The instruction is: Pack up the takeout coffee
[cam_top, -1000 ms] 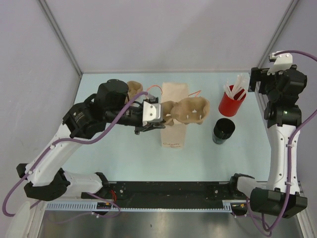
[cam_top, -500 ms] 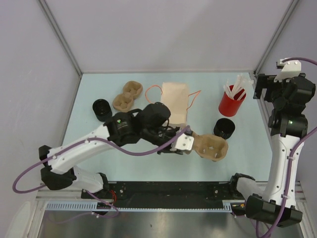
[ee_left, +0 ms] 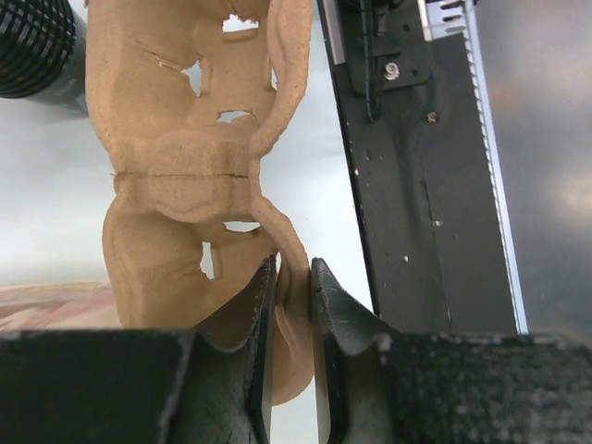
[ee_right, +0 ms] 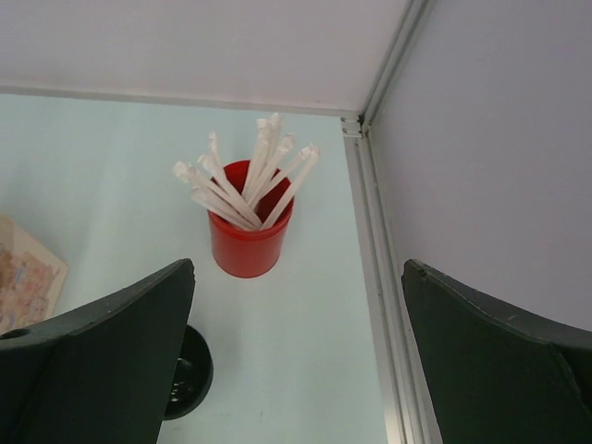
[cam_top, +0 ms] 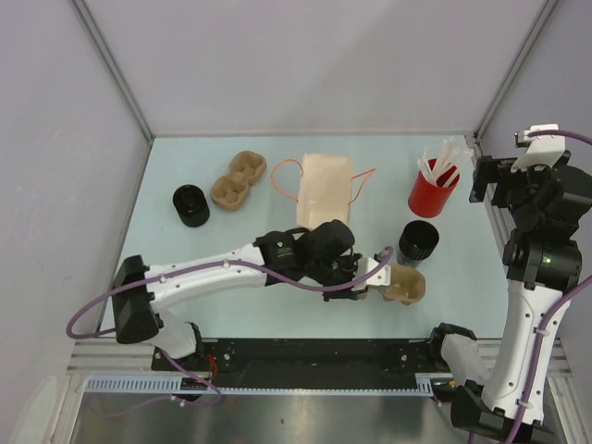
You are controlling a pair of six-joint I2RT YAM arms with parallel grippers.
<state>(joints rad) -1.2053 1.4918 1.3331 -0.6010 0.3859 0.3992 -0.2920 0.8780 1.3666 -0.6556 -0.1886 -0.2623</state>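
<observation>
— Now, what differs from half a second earlier?

— The left arm has reached farther right along the near side of the paper bag (cam_top: 324,185). The cup carrier (cam_top: 404,283) it grips has travelled with it and now lies to the near right of the bag. The right arm has shifted only slightly. The takeout coffee (cam_top: 191,204) has not moved.

— Where is the coffee, and how is it oriented?

— It stands well to the left of the bag, apart from both arms. A second carrier (cam_top: 239,178) lies roughly between it and the bag. The coffee is upright: its axis runs vertically and the ringed lid faces up toward the overhead camera. Being round, it shows no sideways heading.

— How are the arms posed?

— The left arm lies low and stretched, running from the near left of the bag to its near right. The left gripper (ee_left: 294,273) is clamped on the carrier's thin side wall, one finger on each face. The right arm stands tall, far to the right of the bag. The right gripper (ee_right: 298,277) is spread wide with nothing between its fingers. Its wrist view looks down on the red cup (ee_right: 248,242) of white sticks, which stands right of the bag.
</observation>
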